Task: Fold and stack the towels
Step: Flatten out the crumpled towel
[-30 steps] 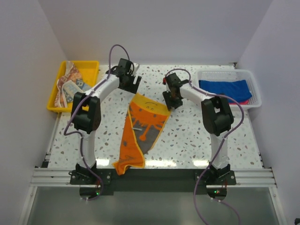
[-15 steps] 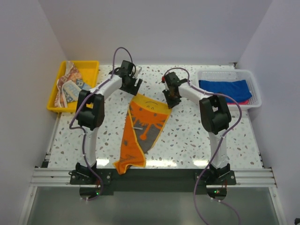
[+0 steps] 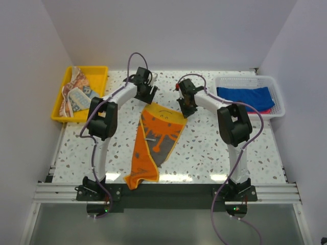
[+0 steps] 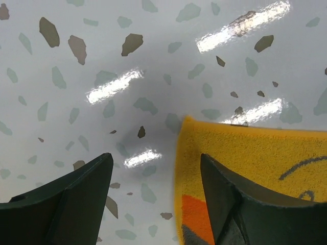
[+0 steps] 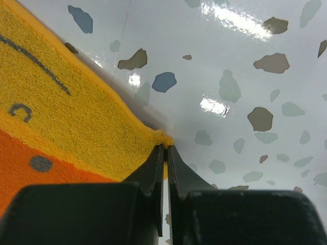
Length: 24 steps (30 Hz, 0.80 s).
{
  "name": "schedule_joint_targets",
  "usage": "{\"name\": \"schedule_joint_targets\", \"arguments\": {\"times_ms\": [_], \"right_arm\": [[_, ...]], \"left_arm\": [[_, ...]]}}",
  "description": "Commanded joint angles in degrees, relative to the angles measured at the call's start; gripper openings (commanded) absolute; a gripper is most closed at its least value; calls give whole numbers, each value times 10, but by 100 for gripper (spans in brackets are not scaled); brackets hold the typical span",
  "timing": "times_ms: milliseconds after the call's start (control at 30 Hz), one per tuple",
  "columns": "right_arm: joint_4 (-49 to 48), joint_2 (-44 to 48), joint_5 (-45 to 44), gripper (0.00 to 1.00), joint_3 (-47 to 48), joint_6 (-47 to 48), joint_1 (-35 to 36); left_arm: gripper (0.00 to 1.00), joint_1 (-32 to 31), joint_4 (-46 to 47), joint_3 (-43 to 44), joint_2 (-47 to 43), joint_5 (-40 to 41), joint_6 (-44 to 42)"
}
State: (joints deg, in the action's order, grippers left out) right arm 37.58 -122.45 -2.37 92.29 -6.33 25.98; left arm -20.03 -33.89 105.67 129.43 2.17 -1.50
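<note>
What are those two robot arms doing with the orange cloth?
They are getting ready to fold the orange towel on the table. The right pincer is shut on one far corner. The left pincer hangs open over the other far corner, not gripping yet. A blue towel sits in the white basket, a printed towel in the yellow tray.

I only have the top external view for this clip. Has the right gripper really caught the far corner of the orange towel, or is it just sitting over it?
Observer: From the right wrist view, the right gripper is shut, its tips pinching the very corner of the orange towel.
Operator: And the left one?
Observer: The left gripper is open. The towel's other far corner lies in the gap, beside one finger, not yet pinched.
Operator: Is that corner lifted?
Observer: No, it looks flat on the speckled table.
</note>
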Motion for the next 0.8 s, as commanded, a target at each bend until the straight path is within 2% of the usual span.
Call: {"name": "schedule_joint_targets", "arguments": {"times_ms": [0, 167, 433, 567, 633, 767], "right_arm": [[-5, -11, -5, 0, -26, 8, 6], [-4, -5, -7, 0, -30, 10, 8], [-6, 2, -5, 0, -35, 9, 11], [-7, 8, -9, 0, -38, 9, 11], [-5, 9, -6, 0, -37, 9, 11], [-7, 16, -6, 0, -35, 10, 11]], "left_arm": [[74, -22, 30, 31, 14, 31, 11], [68, -26, 39, 42, 28, 49, 51], [59, -26, 30, 50, 53, 38, 66], [52, -29, 23, 30, 58, 44, 71], [47, -33, 22, 8, 58, 51, 81], [28, -38, 24, -45, 55, 49, 99]]}}
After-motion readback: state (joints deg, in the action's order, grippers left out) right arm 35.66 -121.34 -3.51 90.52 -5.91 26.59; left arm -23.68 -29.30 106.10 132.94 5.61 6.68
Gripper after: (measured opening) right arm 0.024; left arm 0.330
